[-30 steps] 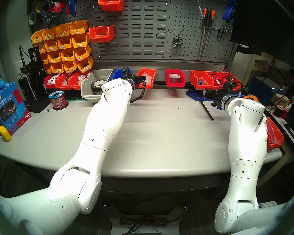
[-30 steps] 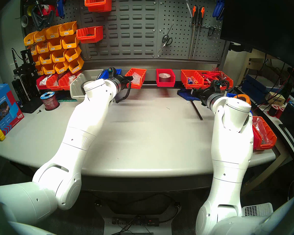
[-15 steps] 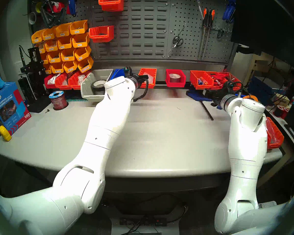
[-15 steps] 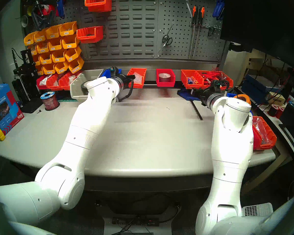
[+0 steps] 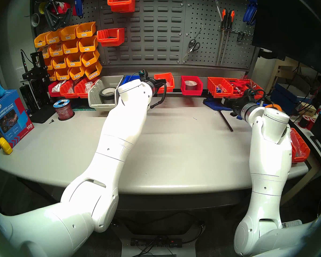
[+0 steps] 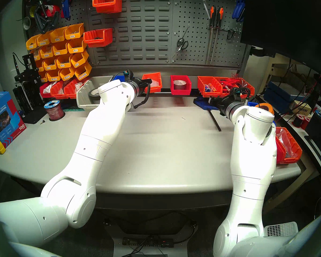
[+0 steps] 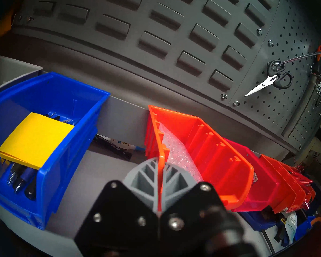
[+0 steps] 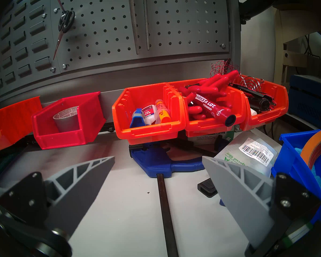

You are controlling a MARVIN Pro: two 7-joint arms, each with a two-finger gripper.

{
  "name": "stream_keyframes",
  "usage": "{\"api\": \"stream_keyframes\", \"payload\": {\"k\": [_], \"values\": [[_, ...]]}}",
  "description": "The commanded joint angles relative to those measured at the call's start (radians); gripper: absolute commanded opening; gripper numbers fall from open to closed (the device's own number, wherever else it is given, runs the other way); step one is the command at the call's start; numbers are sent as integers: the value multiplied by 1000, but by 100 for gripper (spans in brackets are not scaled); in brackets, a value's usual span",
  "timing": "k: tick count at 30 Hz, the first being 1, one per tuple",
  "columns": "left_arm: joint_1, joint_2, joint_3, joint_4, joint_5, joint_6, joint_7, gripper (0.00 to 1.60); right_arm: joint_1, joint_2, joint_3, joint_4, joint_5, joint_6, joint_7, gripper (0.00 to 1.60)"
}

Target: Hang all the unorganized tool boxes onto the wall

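Note:
My left gripper (image 5: 161, 83) is shut on the near wall of the orange-red ribbed bin (image 5: 165, 80), which holds clear bags. It holds the bin tilted, close in front of the light grey rail (image 7: 124, 110); in the left wrist view the fingers (image 7: 143, 178) pinch the bin's wall (image 7: 211, 149). The red bin with the silver tape roll (image 5: 191, 85) sits at the rail to its right, also in the right wrist view (image 8: 67, 121). The pale grey bin with the black tape roll (image 5: 100, 97) lies on the table at the left. My right gripper (image 8: 157, 158) is open and empty above the table. The dark grey wall (image 5: 156, 28) rises behind.
Yellow labelled bins (image 5: 70, 50) and two orange bins (image 5: 110, 36) hang on the wall. A blue bin (image 7: 44, 130) sits left of the held one. Orange bins of markers (image 8: 208, 106), a blue clamp (image 8: 161, 163), a black bar (image 5: 226, 120) and an orange bin (image 5: 298, 149) are at the right.
My left arm has lifted the orange-red bin up and to the right, closer to the rail and the red bin. The right arm has not moved.

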Motion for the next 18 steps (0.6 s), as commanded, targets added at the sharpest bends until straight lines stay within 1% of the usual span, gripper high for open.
{"api": "stream_keyframes", "payload": {"k": [1, 6, 18], "values": [[-45, 22, 10, -24, 18, 20, -5, 0, 14, -3, -2, -14, 2, 0, -1, 160], [-52, 39, 23, -30, 36, 44, 2, 0, 15, -4, -1, -14, 1, 1, 0, 160], [-55, 35, 22, -37, 43, 71, 13, 0, 15, -5, 0, -14, -2, 1, 2, 160]]}}
